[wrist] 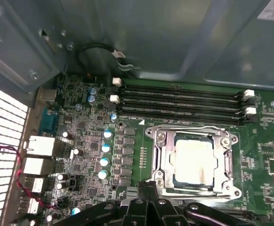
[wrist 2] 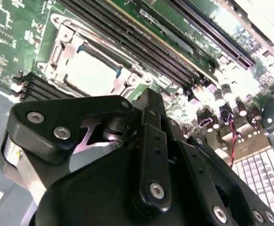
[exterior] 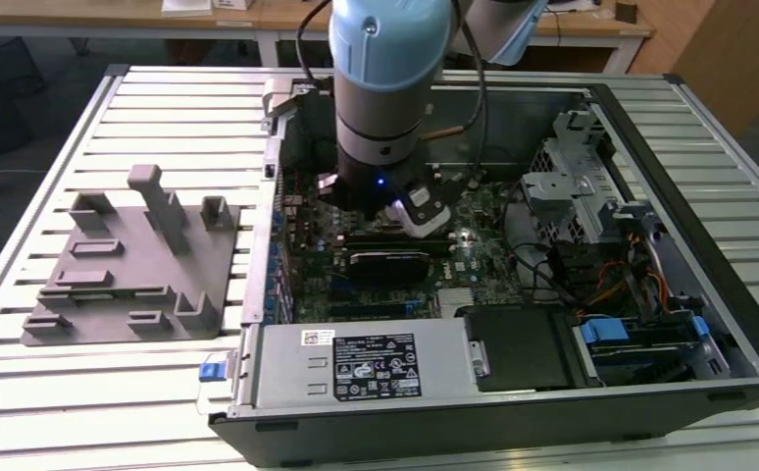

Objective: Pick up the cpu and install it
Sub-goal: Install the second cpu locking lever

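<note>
The cpu [wrist: 193, 157], a pale silver square, lies flat inside the metal socket frame [wrist: 159, 157] on the green motherboard; it is also seen in the second wrist view, the cpu [wrist 2: 92, 73]. My gripper [wrist: 148, 187] hovers just above the board beside the socket, its black fingertips pressed together with nothing between them. The second wrist view shows the gripper [wrist 2: 146, 96] from behind its black linkage, just short of the socket. In the exterior view the arm [exterior: 379, 108] reaches straight down into the open computer case [exterior: 641, 128].
A grey plastic fixture [exterior: 131, 265] sits on the slatted table at the exterior view's left. Inside the case are memory slots [wrist: 183, 101], a power supply [exterior: 353, 368], a drive cage [exterior: 576, 186] and loose cables [exterior: 615, 285]. Case walls surround the board.
</note>
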